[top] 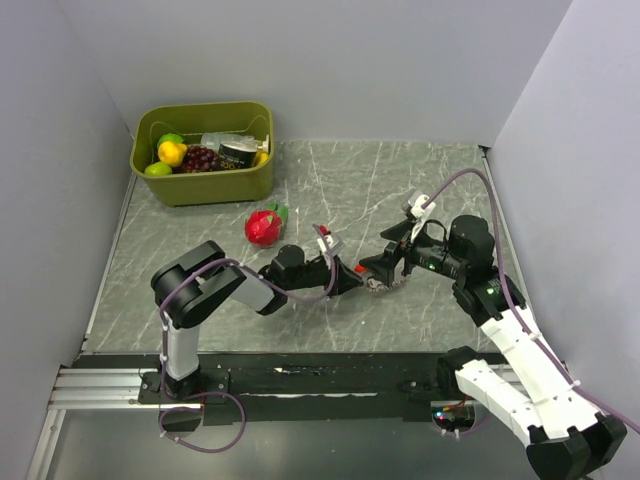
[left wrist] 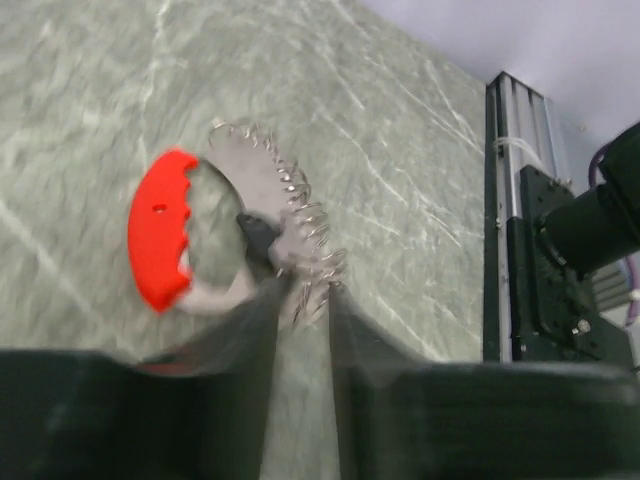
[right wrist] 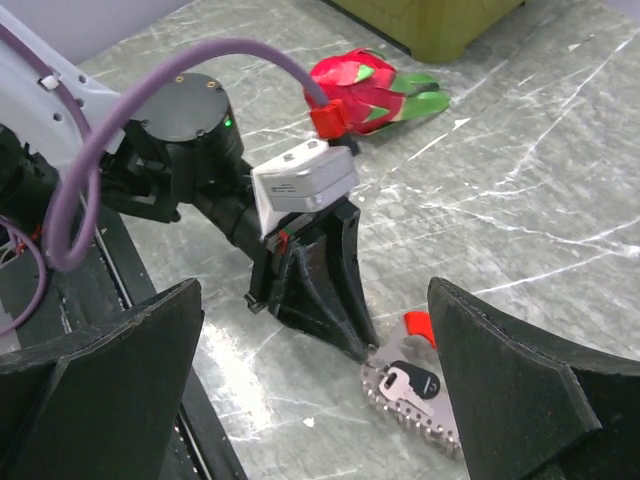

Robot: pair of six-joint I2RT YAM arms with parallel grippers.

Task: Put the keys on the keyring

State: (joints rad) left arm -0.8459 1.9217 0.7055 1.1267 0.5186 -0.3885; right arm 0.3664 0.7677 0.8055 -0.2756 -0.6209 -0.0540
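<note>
The keyring is held above the table mid-right (top: 381,288), a silvery chain loop (left wrist: 295,205) joined to a curved red fob (left wrist: 160,240). A black piece sits on the keyring and also shows in the left wrist view (left wrist: 258,232). My left gripper (left wrist: 305,290) is slightly open at the chain's near edge; it also shows in the right wrist view (right wrist: 322,285). My right gripper (right wrist: 315,290) is wide open and empty well above the keyring, one finger on each side. The right finger (right wrist: 520,390) hides most of the fob.
A red dragon fruit toy with green leaves (top: 264,227) lies behind the left gripper. An olive bin (top: 205,185) with fruit and a jar stands at the back left. Walls close in the table on three sides.
</note>
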